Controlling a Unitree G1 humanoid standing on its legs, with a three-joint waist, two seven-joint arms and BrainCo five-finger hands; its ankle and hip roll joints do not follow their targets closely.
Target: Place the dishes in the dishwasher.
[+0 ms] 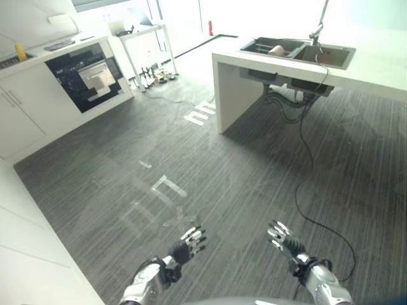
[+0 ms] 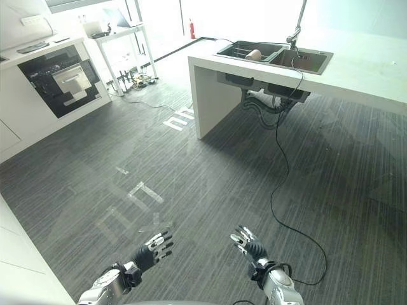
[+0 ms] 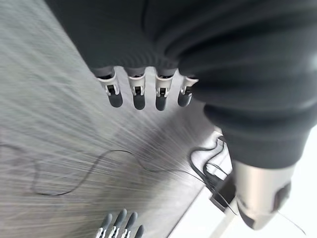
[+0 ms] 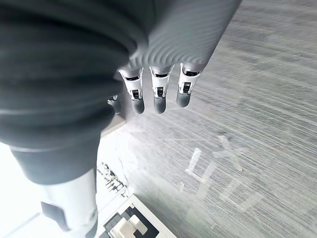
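At the moment of inspection both arms were extended low over the dark striped floor (image 1: 254, 178), well short of the work area. The left robot hand (image 1: 184, 249) hung above the floor with its fingers (image 3: 139, 94) straight and slightly spread, and it held nothing. The right robot hand (image 1: 284, 240) was in the same condition, fingers (image 4: 159, 96) straight in a row, palm empty, nothing in contact with it. The two were near each other and level, neither touching the floor. Ahead and to the right stood a white surface (image 1: 381, 63) carrying a double sink (image 1: 299, 52) with a tap (image 1: 317, 30) at its far edge. One rounded tan dish (image 1: 276, 49) lay in the left basin of the sink; its exact type could not be determined at this range. A black cable (image 1: 310, 146) ran down from the sink area and across the floor. Across the room to the left, a white cabinet run held a dark closed appliance (image 1: 86, 76) with pale patches on its front; whether this was the dishwasher could not be confirmed. A small white side table (image 1: 143, 35) stood beyond it. Pale tape marks (image 1: 159, 190) were noted on the floor between the robot and the surface.
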